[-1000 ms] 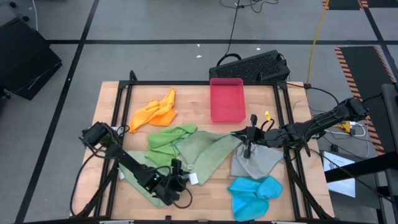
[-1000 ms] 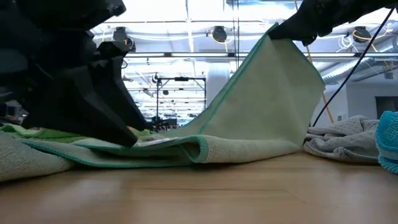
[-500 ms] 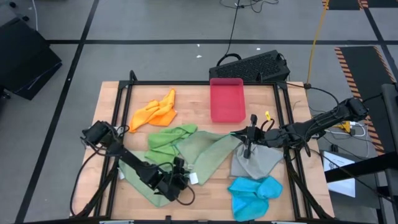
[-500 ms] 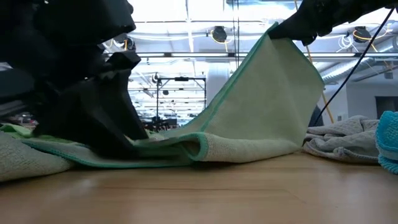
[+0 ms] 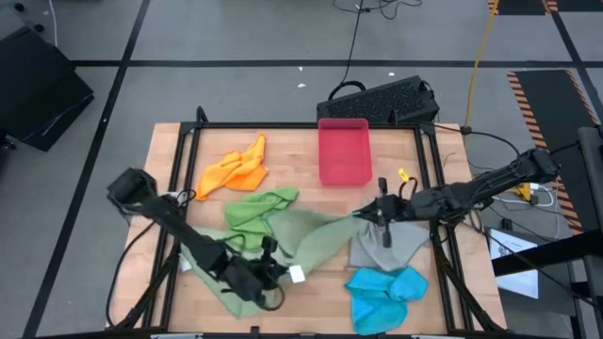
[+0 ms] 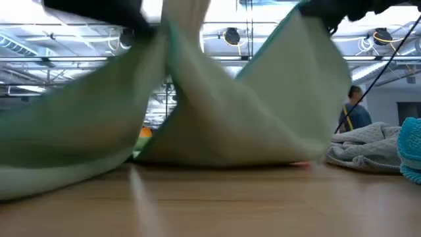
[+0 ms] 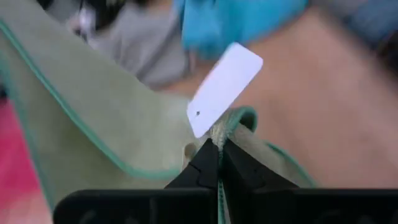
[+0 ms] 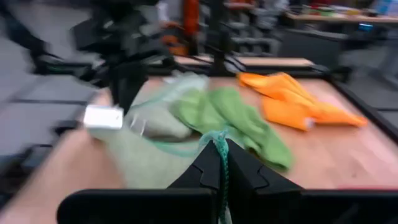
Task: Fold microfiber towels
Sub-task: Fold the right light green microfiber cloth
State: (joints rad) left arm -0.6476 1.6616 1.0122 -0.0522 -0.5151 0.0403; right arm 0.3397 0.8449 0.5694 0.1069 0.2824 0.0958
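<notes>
A pale sage green towel point(image 5: 316, 235) with a teal hem is strung between my two grippers over the middle of the table. My left gripper point(image 5: 288, 273), near the front edge, is shut on the corner that carries a white label point(image 7: 224, 87). My right gripper point(image 5: 362, 216), toward the right, is shut on another corner. In the low view the towel point(image 6: 250, 118) hangs from both raised corners, its lower middle resting on the tabletop. A bright green towel point(image 5: 252, 209), an orange one point(image 5: 236, 168), a grey one point(image 5: 386, 247) and a blue one point(image 5: 384, 294) lie crumpled on the wood. My left gripper pinches the towel's labelled corner point(image 7: 219, 132) at its hemmed edge between its two fingers, slanting down from the table's left. That corner is lifted clear and the cloth slopes down from it. My right gripper pinches a teal-hemmed corner point(image 8: 217, 138) between its two fingers, reaching in almost level from the table's right. The cloth hangs below the fingers, fairly taut down to the table.
A pink-red tray point(image 5: 343, 151) stands at the far middle, with a dark box-like case beyond the far edge. The table's raised rim point(image 5: 283, 125) runs around the wood. A person point(image 6: 355, 108) stands in the room behind.
My left gripper has shut on the sage towel's labelled corner and gone up, lifting that corner off the table, so the flat near part now stands up as a slope. My right gripper has kept its corner raised, a little higher than before.
</notes>
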